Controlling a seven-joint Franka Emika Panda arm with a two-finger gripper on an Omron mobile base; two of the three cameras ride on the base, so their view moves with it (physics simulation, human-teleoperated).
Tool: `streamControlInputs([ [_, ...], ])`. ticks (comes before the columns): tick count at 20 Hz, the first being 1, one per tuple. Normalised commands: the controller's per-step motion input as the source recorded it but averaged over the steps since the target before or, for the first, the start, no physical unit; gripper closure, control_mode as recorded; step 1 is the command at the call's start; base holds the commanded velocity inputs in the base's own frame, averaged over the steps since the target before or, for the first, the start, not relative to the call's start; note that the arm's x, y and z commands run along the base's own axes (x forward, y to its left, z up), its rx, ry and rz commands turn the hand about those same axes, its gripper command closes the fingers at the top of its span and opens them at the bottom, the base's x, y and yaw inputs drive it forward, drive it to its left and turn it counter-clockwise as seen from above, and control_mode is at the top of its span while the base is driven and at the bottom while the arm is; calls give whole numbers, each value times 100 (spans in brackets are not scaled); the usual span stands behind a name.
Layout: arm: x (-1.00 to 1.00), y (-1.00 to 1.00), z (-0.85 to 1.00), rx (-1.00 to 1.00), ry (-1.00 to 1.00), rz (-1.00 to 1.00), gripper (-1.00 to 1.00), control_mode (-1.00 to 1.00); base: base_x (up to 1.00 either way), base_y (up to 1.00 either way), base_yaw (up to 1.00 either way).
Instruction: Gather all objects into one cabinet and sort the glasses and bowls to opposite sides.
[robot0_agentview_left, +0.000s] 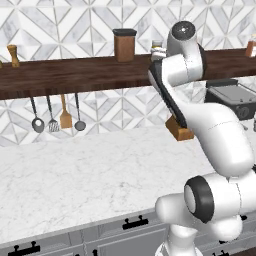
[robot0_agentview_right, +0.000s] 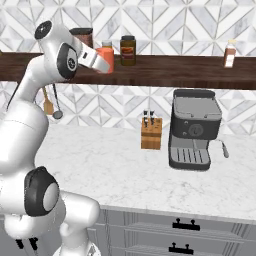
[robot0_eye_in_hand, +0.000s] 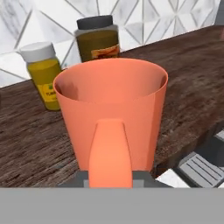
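Nearest to me, an orange mug (robot0_eye_in_hand: 111, 120) stands upright with its handle turned my way, on the long dark wooden shelf (robot0_eye_in_hand: 192, 78). My gripper (robot0_agentview_right: 102, 64) is up against that mug, and my fingers pinch the handle. Just behind the mug sit a yellow jar (robot0_eye_in_hand: 42, 73) and a dark-lidded jar (robot0_eye_in_hand: 97, 38).
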Motion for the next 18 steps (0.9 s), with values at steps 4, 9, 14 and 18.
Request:
streamControlInputs([
  [4, -100, 4, 0, 0, 0, 23, 100, -100, 0, 0, 0],
  [9, -100, 9, 0, 0, -3, 29, 100, -100, 0, 0, 0],
  [14, -100, 13, 0, 0, -5, 29, 100, -100, 0, 0, 0],
  [18, -100, 57, -11, -6, 0, 16, 100, -100, 0, 0, 0],
])
